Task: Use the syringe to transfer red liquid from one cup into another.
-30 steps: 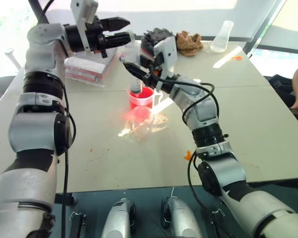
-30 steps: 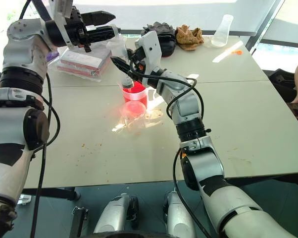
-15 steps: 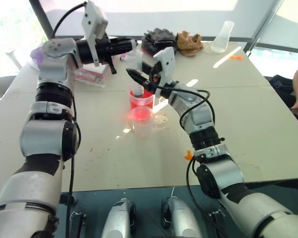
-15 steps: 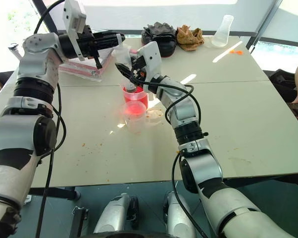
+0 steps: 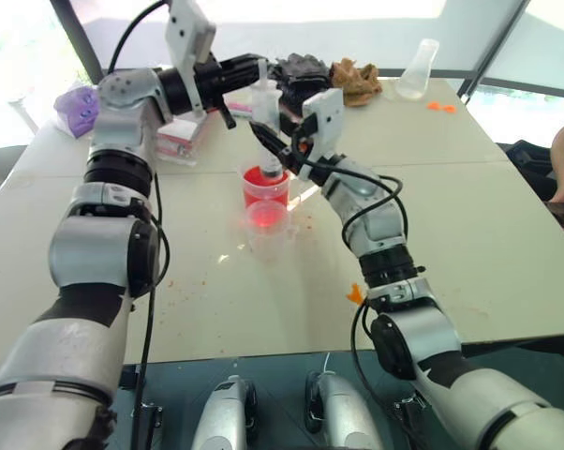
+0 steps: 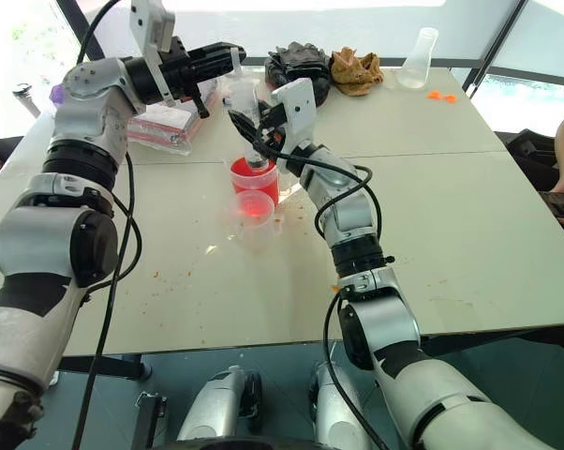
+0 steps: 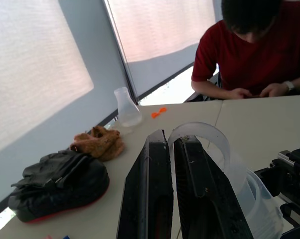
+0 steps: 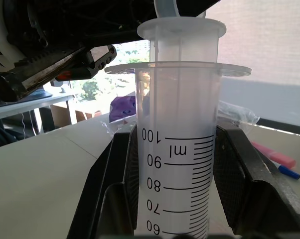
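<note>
Left eye view: large clear plastic syringe [image 5: 266, 122] upright, nozzle down in the wider clear handled measuring cup [image 5: 266, 187], barrel clamped between the two black fingers of the right end effector [image 5: 271, 142]. Bright translucent red liquid [image 5: 263, 176] in that cup. Smaller plain clear handleless cup [image 5: 268, 228] just in front, nearer the robot, touching or nearly so, empty, with only red light from the cup behind showing through. Both cups on the pale counter [image 5: 469, 216].

Left end effector [image 5: 247, 70] level above the cups, fingers closed on the plunger top of the syringe.

Right wrist view: graduated barrel between the two pads [image 8: 239, 169], printed scale legible, flange above the pads, plunger rod rising past it.

Left wrist view: two black fingers [image 7: 155, 194] pressed almost together, clear round plunger disc [image 7: 202, 137] just beyond them.

Far counter edge: clear conical flask [image 5: 421, 70], brown crumpled cloth [image 5: 357, 80], black glove-like bundle [image 5: 301, 67]. Pink packet [image 5: 174, 136] under the left arm. Person in a red shirt [image 7: 269, 50] seated at the counter's right side.
</note>
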Motion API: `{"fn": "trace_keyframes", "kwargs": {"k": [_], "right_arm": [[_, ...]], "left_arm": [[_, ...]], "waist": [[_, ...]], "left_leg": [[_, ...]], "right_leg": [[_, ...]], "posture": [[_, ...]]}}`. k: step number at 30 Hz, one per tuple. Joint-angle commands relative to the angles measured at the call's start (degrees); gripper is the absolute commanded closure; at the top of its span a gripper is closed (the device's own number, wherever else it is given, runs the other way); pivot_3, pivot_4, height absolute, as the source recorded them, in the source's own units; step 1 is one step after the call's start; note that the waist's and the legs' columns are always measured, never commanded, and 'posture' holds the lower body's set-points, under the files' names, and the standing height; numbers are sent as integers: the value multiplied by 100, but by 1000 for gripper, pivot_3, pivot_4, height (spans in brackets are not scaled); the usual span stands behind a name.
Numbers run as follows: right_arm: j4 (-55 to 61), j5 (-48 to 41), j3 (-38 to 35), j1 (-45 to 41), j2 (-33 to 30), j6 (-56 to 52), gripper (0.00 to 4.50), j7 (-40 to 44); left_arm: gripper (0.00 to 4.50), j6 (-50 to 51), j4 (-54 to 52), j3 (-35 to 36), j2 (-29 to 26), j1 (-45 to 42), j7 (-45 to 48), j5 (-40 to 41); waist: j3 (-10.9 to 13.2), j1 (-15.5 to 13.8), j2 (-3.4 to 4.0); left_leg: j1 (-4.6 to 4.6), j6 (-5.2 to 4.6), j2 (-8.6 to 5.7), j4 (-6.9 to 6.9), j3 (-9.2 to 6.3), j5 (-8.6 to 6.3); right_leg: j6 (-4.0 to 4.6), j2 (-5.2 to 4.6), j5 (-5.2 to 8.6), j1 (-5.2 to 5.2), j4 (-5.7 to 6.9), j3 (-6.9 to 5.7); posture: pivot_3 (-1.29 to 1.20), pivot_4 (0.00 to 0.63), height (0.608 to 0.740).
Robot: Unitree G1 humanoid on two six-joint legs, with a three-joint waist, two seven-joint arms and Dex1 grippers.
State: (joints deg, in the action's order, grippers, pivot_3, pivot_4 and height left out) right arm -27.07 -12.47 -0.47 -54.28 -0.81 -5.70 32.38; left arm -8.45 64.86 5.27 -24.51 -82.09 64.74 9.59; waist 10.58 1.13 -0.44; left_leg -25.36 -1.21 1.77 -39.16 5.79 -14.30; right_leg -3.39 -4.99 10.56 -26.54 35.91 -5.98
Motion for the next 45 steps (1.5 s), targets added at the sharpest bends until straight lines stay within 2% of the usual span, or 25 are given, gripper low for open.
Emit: {"fn": "trace_keyframes", "kwargs": {"k": [1, 12, 14, 21, 24, 29, 32, 39, 45], "right_arm": [[72, 106, 483, 168, 281, 82, 2989, 281], [-130, 185, 539, 254, 386, 280, 2989, 279], [-149, 195, 507, 220, 375, 324, 2989, 262], [-87, 195, 373, 47, 268, 435, 2989, 184], [36, 137, 266, -80, 180, 427, 2989, 102], [100, 55, 84, -291, 25, 446, 2989, -41], [37, 24, 24, -406, -54, 495, 2989, -92], [11, 6, -10, -451, -76, 520, 2989, -72], [539, -240, -130, -537, -121, 187, 2989, -94]], "left_arm": [[4473, -292, -137, 233, -149, -615, -537, 35], [4473, -400, -36, 277, -218, -677, -449, -25], [3771, -319, -118, 156, -245, -523, -77, -63], [2040, -251, -282, -26, -374, -245, 183, -236], [2040, 57, -472, 64, -532, -142, 399, -116], [2040, 831, -1144, -42, -1095, 375, 1240, -16], [2040, 1240, -1489, -38, -1392, 726, 1314, 17], [2040, 2146, -2247, 471, -1712, 1139, 957, 572], [2040, 2934, -3510, 735, -1835, 1783, 562, 1042]], "waist": [[0, -2, 0], [0, -1, 0], [0, 1, 0], [0, -5, 0], [0, -5, 0], [0, 25, 1], [0, 31, 1], [0, -5, 0], [0, -3, 0]], "left_leg": [[0, 0, 0, 0, 0, 0], [0, 0, 1, -1, 0, 0], [0, 0, 1, -1, 0, 0], [0, 0, 2, -1, -1, 0], [0, 0, 3, -2, -1, 0], [1, 1, 4, -1, 2, 1], [5, 4, 5, -1, 4, 2], [2, 4, 6, -5, 1, 3], [6, 9, 7, -4, 1, 6]], "right_leg": [[0, 0, 0, 0, 0, 0], [0, 0, 0, 0, 0, 1], [0, 0, 0, 0, 1, 1], [0, 0, 0, -1, 4, 2], [0, 0, 0, -1, 5, 3], [0, 2, 1, -6, 10, 6], [1, 2, 1, -6, 16, 9], [0, -1, 1, -5, 16, 14], [0, -1, 1, -5, 20, 20]], "posture": [[0, 150, 740], [0, 150, 740], [0, 150, 740], [0, 150, 740], [0, 150, 740], [0, 150, 740], [0, 150, 740], [0, 150, 740], [0, 150, 740]]}}
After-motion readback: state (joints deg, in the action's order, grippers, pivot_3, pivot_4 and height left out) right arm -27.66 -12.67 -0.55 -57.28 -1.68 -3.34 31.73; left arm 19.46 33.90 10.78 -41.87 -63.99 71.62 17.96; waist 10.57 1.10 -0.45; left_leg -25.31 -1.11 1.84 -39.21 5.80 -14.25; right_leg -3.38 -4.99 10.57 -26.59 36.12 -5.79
